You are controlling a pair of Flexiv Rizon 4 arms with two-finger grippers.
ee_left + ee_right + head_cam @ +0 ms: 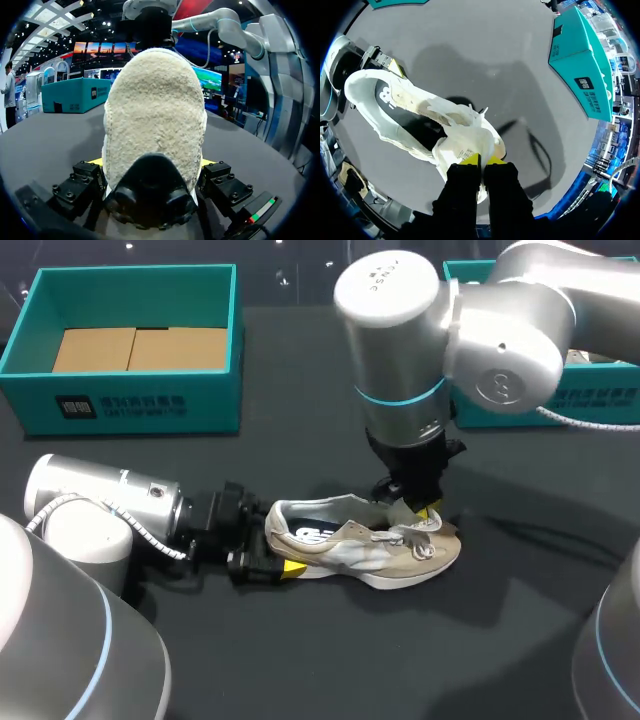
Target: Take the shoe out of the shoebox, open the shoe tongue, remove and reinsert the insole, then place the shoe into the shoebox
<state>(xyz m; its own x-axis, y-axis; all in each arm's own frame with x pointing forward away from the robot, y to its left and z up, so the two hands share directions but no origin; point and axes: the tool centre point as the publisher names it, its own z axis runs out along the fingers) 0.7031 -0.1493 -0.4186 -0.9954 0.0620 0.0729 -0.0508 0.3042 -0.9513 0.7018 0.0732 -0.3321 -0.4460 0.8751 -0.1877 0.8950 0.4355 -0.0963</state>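
The beige-and-white mesh sneaker (pixel 365 545) stands on its sole on the dark grey table (pixel 300 660), just below the middle of the head view, toe pointing right, well apart from both boxes. At its heel, the left gripper (pixel 285 558) comes in flat from the left and has the fuzzy heel counter squeezed from both sides between its yellow fingertips (pixel 95 161); the left wrist view is filled by that heel. From above, the right gripper (pixel 425 512) drops straight down onto the laces, its fingers nearly together, pinching the white tongue (pixel 460 147). There's a small printed label on the tongue's inner face, too small to read. Inside the shoe, the dark insole (pixel 318 533) shows white print at the heel. Upper left, the teal cardboard shoebox (pixel 130 390) stands open, brown cardboard sheets (pixel 140 348) on its floor, a black logo patch and dark lettering on its front wall. Upper right, a second teal box (pixel 600 400) sits half hidden behind the right arm, with lettering on its front too.
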